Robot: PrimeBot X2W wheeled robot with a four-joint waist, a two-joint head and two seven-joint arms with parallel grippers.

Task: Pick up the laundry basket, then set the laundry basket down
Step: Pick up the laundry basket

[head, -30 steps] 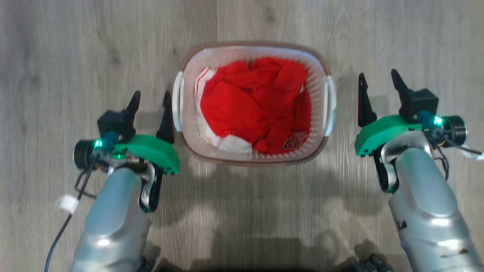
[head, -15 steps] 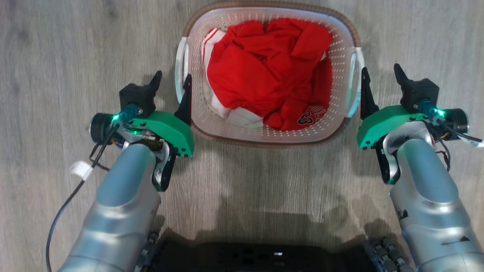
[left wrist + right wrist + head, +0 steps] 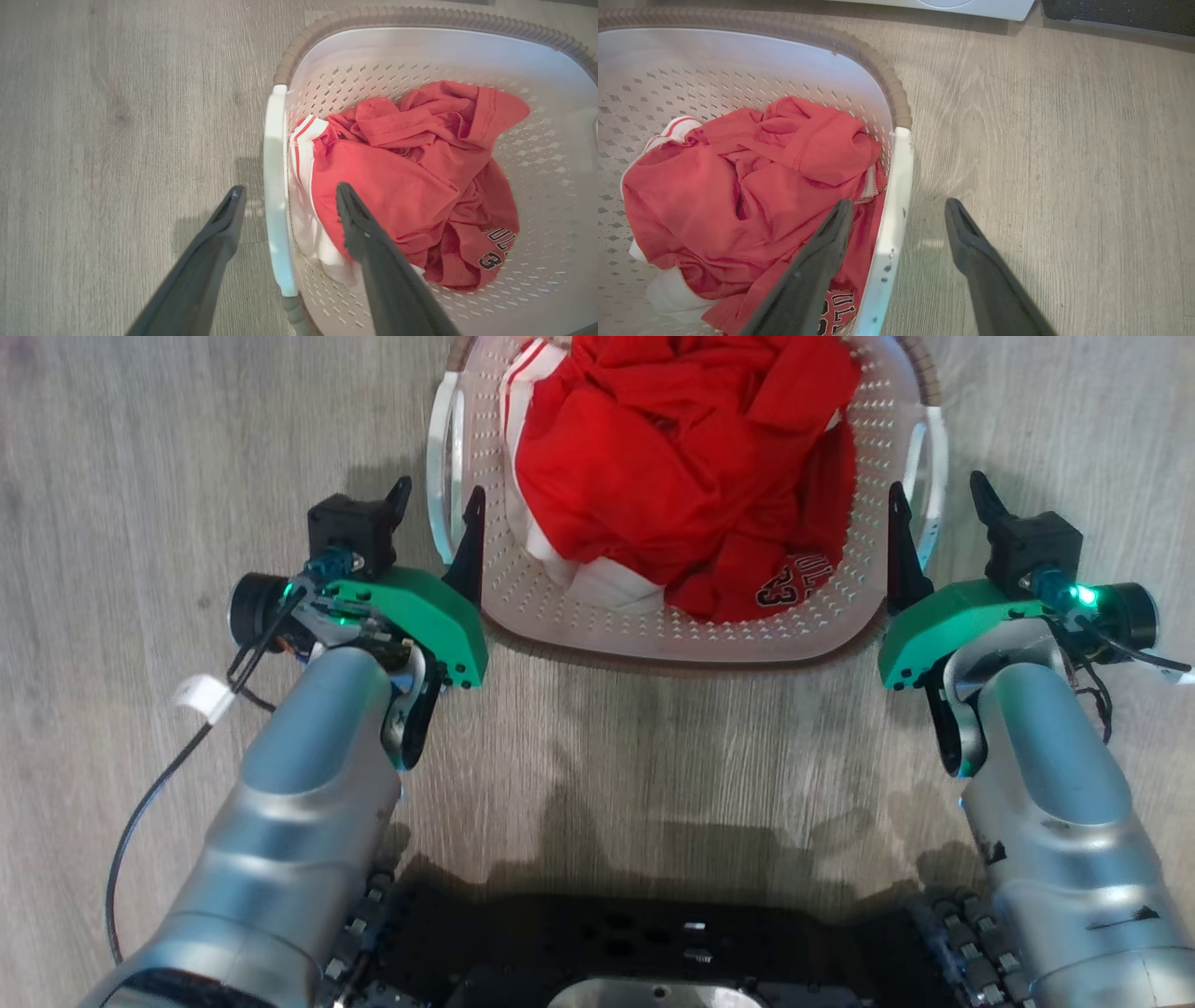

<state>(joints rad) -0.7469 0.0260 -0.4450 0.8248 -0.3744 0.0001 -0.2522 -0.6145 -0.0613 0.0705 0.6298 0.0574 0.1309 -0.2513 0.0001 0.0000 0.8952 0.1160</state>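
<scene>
The laundry basket (image 3: 691, 633), white and perforated with a brown rim, stands on the wood floor at the top of the head view, its far end cut off. A red jersey (image 3: 672, 448) with white trim fills it. My left gripper (image 3: 439, 493) is open, one finger on each side of the basket's left white handle (image 3: 275, 186). The right gripper (image 3: 938, 485) is open too, its fingers straddling the right handle (image 3: 896, 186). Both wrist views show a clear gap between each handle and the fingers: the left gripper (image 3: 289, 189) and the right gripper (image 3: 899, 203) touch nothing.
Grey wood-look floor (image 3: 140, 448) surrounds the basket. My black base (image 3: 607, 943) shows at the bottom of the head view. A white appliance edge (image 3: 962, 4) and a dark mat (image 3: 1111, 14) lie beyond the basket. A cable with a white tag (image 3: 201, 695) hangs off the left arm.
The head camera has tilted down, so my base now shows. Both grippers have closed in on the basket, going from beside it to straddling its handles, still open.
</scene>
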